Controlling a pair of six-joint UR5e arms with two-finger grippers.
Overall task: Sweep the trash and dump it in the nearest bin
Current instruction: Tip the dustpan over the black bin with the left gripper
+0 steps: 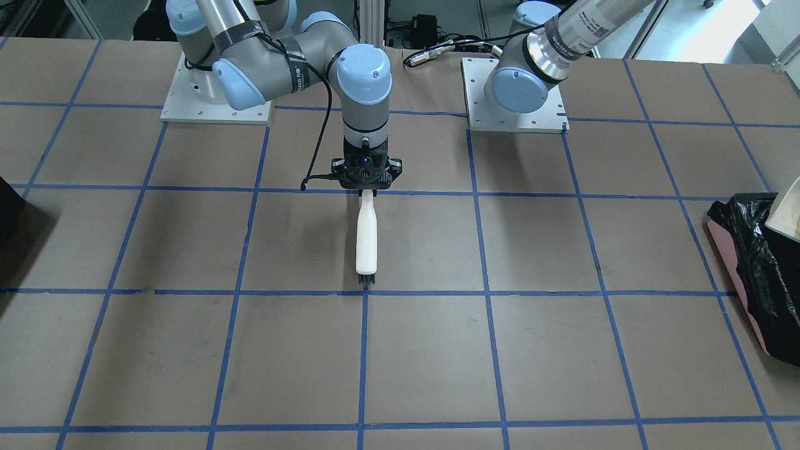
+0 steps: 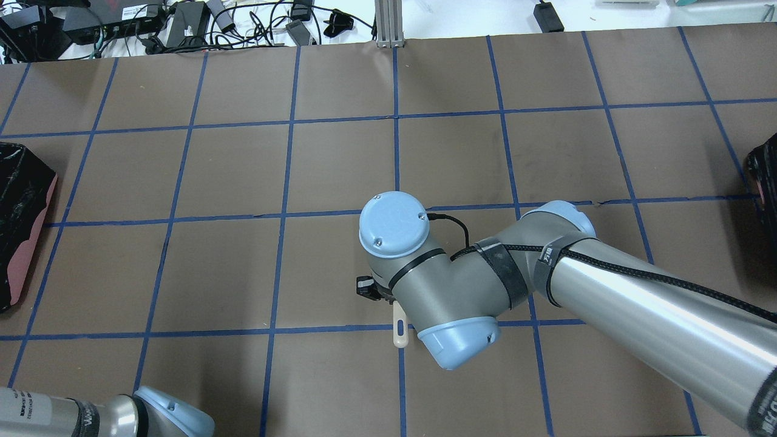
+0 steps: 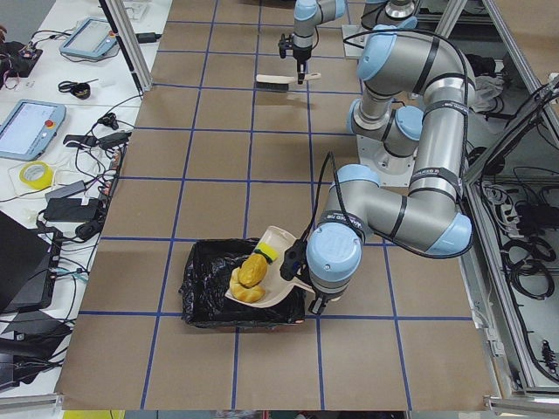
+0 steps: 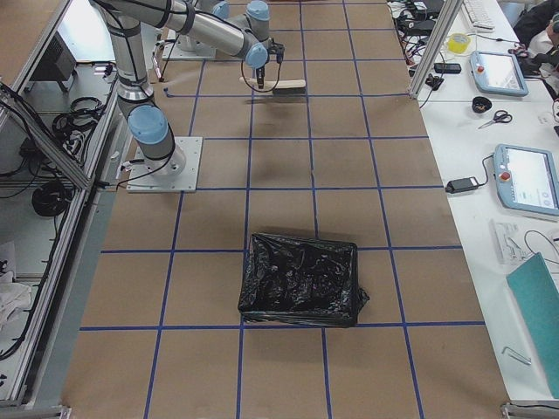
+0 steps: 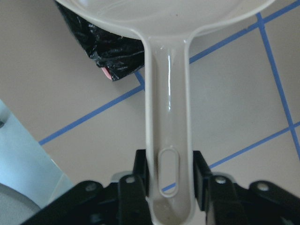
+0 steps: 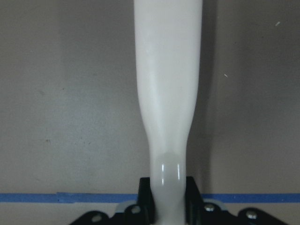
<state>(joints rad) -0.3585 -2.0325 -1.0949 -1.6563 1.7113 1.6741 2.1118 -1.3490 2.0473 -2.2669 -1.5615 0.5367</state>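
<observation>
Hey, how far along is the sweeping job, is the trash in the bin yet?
Not yet. Sweeping looks done: the three trash pieces lie in the dustpan, and none shows on the table. In hand: the left gripper, shut on the dustpan's handle, holds it over the black-lined bin. The right gripper grips the brush at mid-table. Left: tipping the pieces into the bin.

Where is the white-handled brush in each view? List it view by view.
Front-facing: brush at centre, below the right gripper.
Overhead: only its handle tip shows, lower centre.
Exterior left: far top.
Exterior right: far top.
Left wrist: not in it.
Right wrist: handle fills centre.
Landmark: the right gripper shut on its handle.
</observation>
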